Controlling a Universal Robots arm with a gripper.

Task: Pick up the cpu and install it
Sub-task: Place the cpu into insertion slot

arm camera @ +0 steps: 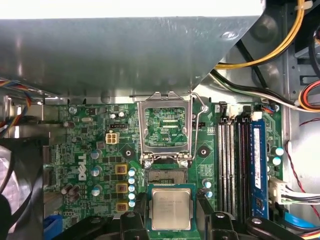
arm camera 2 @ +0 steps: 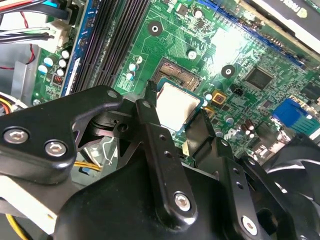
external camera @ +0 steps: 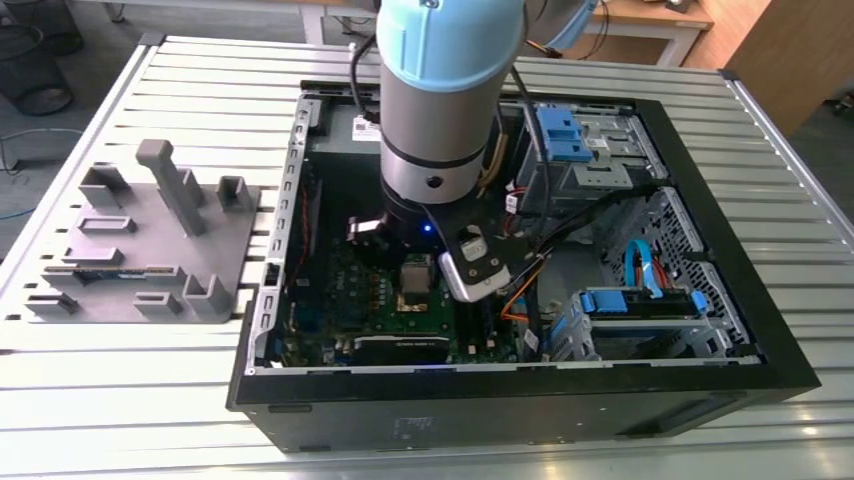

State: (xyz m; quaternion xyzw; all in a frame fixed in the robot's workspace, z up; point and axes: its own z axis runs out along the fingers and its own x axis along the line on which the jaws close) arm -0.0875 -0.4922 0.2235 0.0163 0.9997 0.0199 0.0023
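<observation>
Ribbed silvery metal table (external camera: 120,400) carries an open black computer case (external camera: 534,405) lying on its side, with a grey moulded fixture tray (external camera: 134,250) well apart at the exterior view's left. A pale blue and silver robot arm (external camera: 441,90) reaches down into the case over the green motherboard (arm camera: 90,150). Its black two-fingered gripper (arm camera 2: 177,117) is clenched on the cpu (arm camera: 171,209) — the small flat square chip with a pale silvery metal top — and the black fingers (arm camera 2: 147,115) press on two opposite edges. In the first wrist view the chip hangs just beside the dark square socket (arm camera: 162,175), not seated in it; the hinged metal retaining frame (arm camera: 165,125) stands flipped open beyond the socket, and the long black memory slots (arm camera: 230,160) run alongside. I cannot tell how high the chip is above the board. The chief risk, as I judge it, is misalignment — a chip lowered off-square or tilted could bend the socket's fine contacts, and a thin edge grip could let it slip or twist.
</observation>
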